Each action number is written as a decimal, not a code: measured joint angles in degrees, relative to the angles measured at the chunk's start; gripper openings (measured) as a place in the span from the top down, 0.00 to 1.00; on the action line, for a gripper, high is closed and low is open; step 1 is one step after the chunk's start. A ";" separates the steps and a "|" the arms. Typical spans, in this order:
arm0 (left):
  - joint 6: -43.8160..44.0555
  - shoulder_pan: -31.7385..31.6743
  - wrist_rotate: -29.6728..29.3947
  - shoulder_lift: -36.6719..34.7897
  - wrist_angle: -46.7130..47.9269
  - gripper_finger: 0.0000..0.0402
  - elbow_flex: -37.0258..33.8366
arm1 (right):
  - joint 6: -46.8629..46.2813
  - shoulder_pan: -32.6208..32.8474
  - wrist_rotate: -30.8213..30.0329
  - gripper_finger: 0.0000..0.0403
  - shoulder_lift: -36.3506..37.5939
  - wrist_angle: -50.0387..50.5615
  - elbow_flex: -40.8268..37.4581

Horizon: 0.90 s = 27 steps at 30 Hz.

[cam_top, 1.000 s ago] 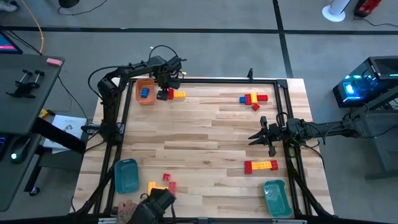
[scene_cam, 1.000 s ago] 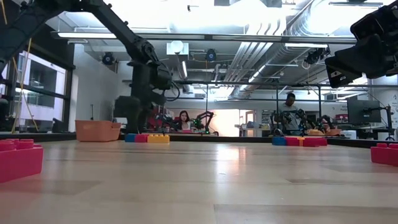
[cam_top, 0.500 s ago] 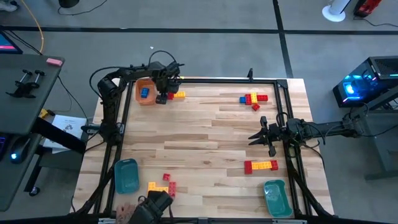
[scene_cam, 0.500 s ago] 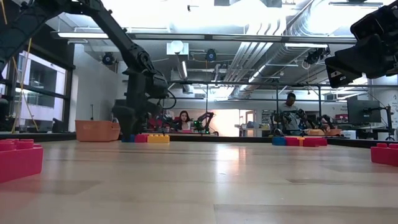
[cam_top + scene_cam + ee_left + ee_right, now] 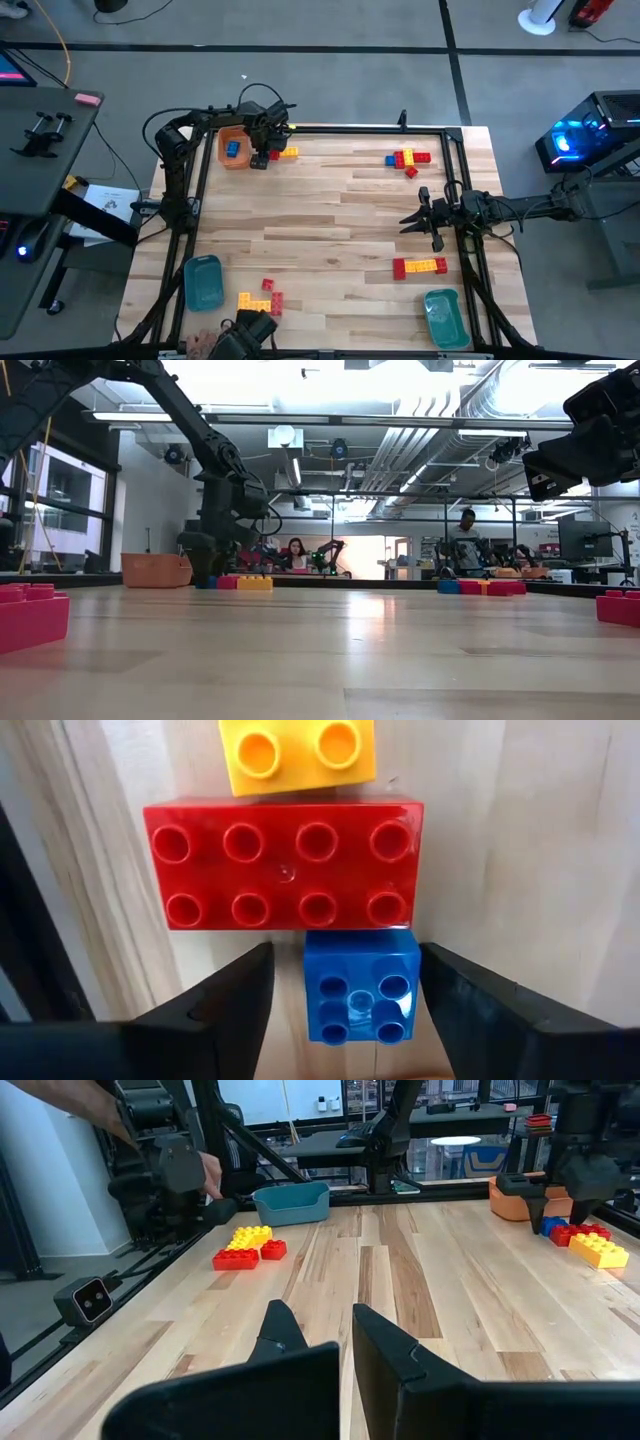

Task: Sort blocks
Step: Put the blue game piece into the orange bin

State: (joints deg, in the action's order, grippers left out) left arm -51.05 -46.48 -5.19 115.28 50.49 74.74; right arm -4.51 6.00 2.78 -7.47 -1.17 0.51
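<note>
The left gripper (image 5: 343,1005) is down at the table beside the orange tray (image 5: 233,147), its fingers spread wide on either side of a small blue block (image 5: 360,985) without yet pressing on it. That blue block sits against a longer red block (image 5: 284,864), which in turn meets a yellow block (image 5: 298,754); the row lies just beside the tray. The blocks look like hard, light, glossy plastic, so they should not deform but could slip or skid on the wood. The flat side walls of the blue block seem the best place to pinch. If it is stuck to the red one, both may lift. The right gripper (image 5: 415,217) waits shut and empty, well away from the tray.
</note>
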 joint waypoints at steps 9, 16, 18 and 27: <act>2.49 1.44 -1.11 -1.33 3.21 0.75 1.75 | 0.02 -0.01 -0.02 1.00 -0.02 0.00 0.00; 20.92 -1.75 -1.98 -8.83 2.66 0.75 9.13 | 0.01 0.00 -0.01 1.00 -0.01 0.00 -0.01; 25.95 -2.45 -2.79 -12.09 2.10 0.75 9.67 | 0.01 -0.01 -0.02 1.00 -0.02 0.00 0.00; 47.87 -1.86 -12.98 -23.85 5.60 0.75 1.14 | 0.01 0.00 -0.02 1.00 -0.01 0.00 -0.01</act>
State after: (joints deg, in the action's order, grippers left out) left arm -3.18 -48.33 -18.16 91.44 56.10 75.88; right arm -4.50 5.99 2.76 -7.48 -1.17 0.51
